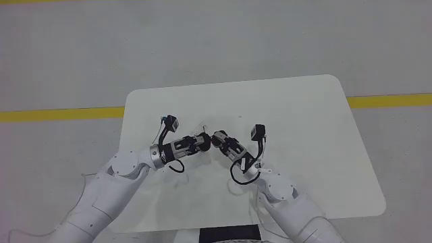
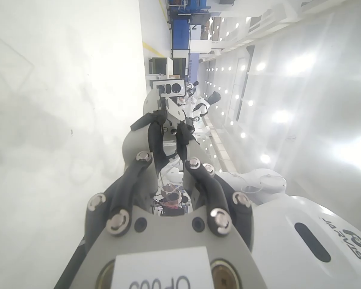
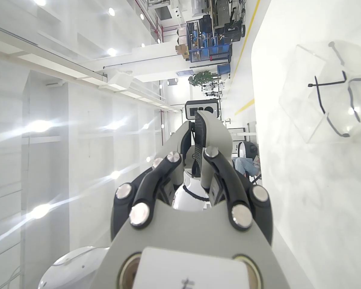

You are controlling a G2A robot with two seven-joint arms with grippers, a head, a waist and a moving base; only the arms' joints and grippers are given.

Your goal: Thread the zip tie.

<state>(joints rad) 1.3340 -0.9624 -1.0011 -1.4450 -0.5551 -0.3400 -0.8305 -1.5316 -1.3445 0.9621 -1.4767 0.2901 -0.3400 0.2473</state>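
Grey floor (image 1: 202,47) crossed by yellow lines (image 1: 61,115) surrounds a white, round-cornered tabletop (image 1: 304,108). Above the middle of that tabletop, somewhat toward the robot's side, the two arms stand tip to tip. The left tool (image 1: 204,142) is on the left and the right tool (image 1: 217,138) on the right, just beside each other. Whether they actually touch cannot be told from above.

In the right wrist view, the right tool's grey fingers (image 3: 218,127) are drawn together with a black pad pressed between them. What they grip, if anything, cannot be made out. The left tool is still slightly parted. In the left wrist view a hair-thin dark strand (image 2: 161,180) shows inside it, too fine to identify.

Several thin black plastic zip ties (image 3: 328,83) lie in a clear, square-sided plastic box (image 3: 300,61). The box rests on the tabletop near the tools and apart from them. Two of the zip ties cross each other, and the others lie bent along the box's far side.
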